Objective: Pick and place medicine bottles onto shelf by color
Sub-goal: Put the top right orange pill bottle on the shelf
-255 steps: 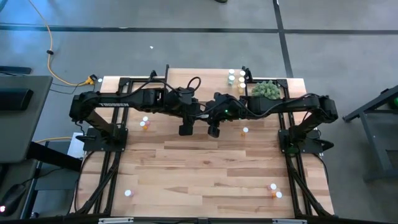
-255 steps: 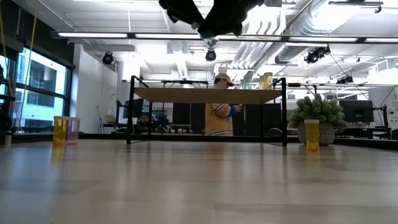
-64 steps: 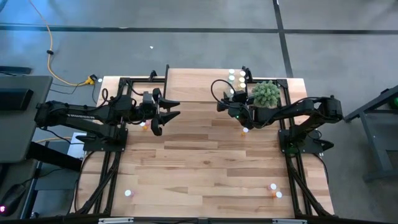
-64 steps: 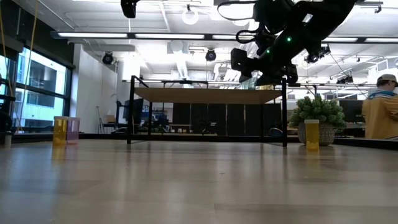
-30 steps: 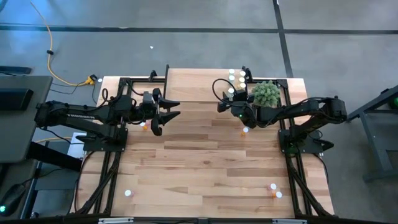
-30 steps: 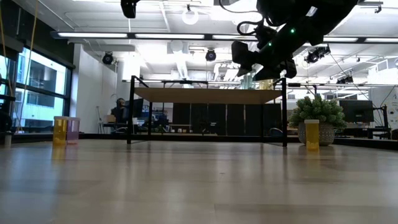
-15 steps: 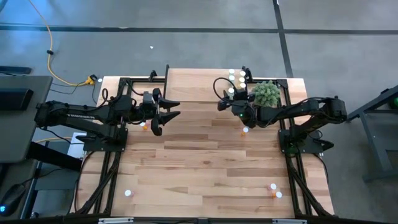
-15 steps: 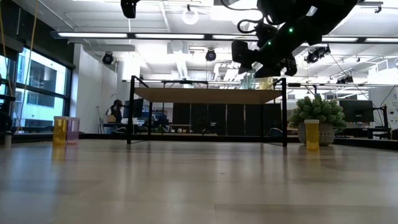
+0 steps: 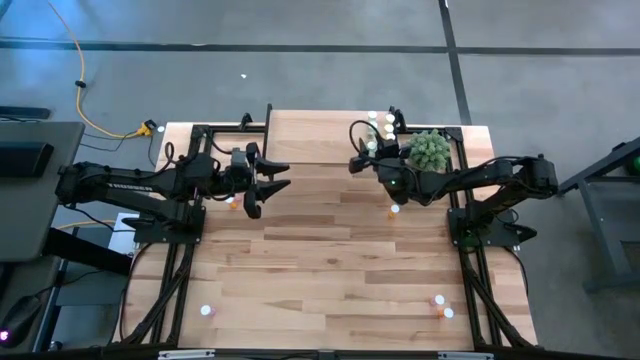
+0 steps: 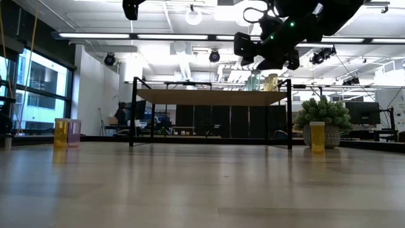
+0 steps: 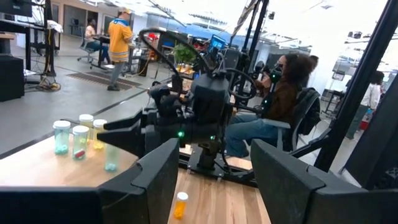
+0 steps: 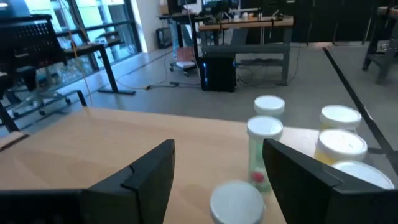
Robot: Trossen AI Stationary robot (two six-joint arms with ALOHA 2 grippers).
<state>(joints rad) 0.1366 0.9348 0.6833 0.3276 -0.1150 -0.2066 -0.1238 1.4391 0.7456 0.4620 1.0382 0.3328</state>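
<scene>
The shelf (image 9: 310,140) stands at the table's far edge, and its light wood top also shows in the low view (image 10: 209,97). Several white-capped bottles (image 9: 380,127) stand on its right end. My right gripper (image 9: 354,164) hovers open above that end. In the right wrist view (image 12: 219,149) its fingers stand on either side of a white-capped bottle (image 12: 236,200) below them. A pale green bottle (image 12: 263,149) stands just beyond. My left gripper (image 9: 277,179) is open and empty at the table's left, above two bottles (image 9: 232,198) on the table.
A round green plant (image 9: 428,150) stands right of the shelf. Loose bottles stand on the table at centre right (image 9: 393,210), near left (image 9: 207,310) and near right (image 9: 441,306). The low view shows a yellow bottle (image 10: 61,133), a pink bottle (image 10: 74,132) and another yellow one (image 10: 317,137).
My right gripper has moved toward the shelf top.
</scene>
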